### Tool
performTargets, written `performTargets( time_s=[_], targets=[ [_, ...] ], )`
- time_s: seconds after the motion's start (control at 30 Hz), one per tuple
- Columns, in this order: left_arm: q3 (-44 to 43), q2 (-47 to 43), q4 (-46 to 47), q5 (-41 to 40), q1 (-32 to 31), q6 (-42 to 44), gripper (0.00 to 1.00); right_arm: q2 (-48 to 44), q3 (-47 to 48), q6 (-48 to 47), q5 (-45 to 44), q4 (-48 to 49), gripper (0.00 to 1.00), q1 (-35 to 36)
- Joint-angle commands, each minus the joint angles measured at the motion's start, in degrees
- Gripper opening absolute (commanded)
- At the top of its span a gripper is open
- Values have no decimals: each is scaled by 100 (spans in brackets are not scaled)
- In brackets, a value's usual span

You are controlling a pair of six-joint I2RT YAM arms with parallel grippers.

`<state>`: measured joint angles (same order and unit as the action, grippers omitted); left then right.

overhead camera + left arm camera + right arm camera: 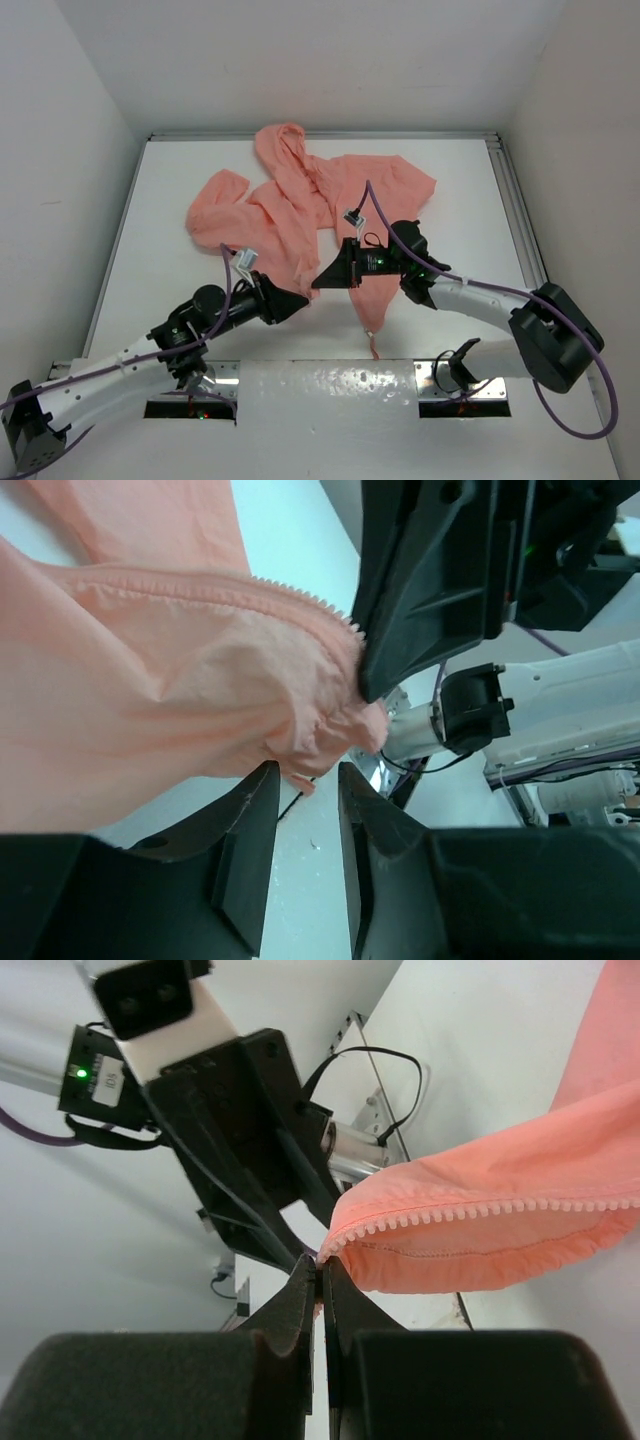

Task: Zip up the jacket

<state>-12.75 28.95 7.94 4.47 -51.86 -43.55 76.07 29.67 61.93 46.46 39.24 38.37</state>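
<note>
Now the jacket (300, 200) lies spread ahead of both grippers, one front edge reaching back to them.
Right gripper (320, 1263) is clenched on the end of the zipper edge (480, 1217); left gripper (308, 770) stands parted, bunched fabric just beyond its fingertips.

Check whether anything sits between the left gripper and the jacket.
Nothing visible: a bunched edge of the jacket hangs at the part-open jaws of the left gripper, with the right gripper clamped on it alongside.
</note>
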Motion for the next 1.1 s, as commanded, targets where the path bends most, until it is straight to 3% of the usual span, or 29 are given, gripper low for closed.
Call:
performTargets(
  time_s=[0.0, 0.17, 0.3, 0.73, 1.07],
  targets=[
    [-377, -354, -117, -157, 44, 119, 28, -242, 92, -374, -189, -188, 0, -14],
    [-342, -268, 128, 123, 44, 48, 42, -260, 118, -445, -207, -251, 0, -14],
    [-307, 14, 444, 195, 44, -22, 45, -277, 127, -463, -181, -259, 0, -5],
    [-395, 726, 1130, 151, 44, 110, 44, -357, 56, -331, -67, -57, 0, -14],
    [-298, 902, 1605, 151, 44, 75, 34, -312, 30, -331, -23, -57, 0, -5]
  ],
)
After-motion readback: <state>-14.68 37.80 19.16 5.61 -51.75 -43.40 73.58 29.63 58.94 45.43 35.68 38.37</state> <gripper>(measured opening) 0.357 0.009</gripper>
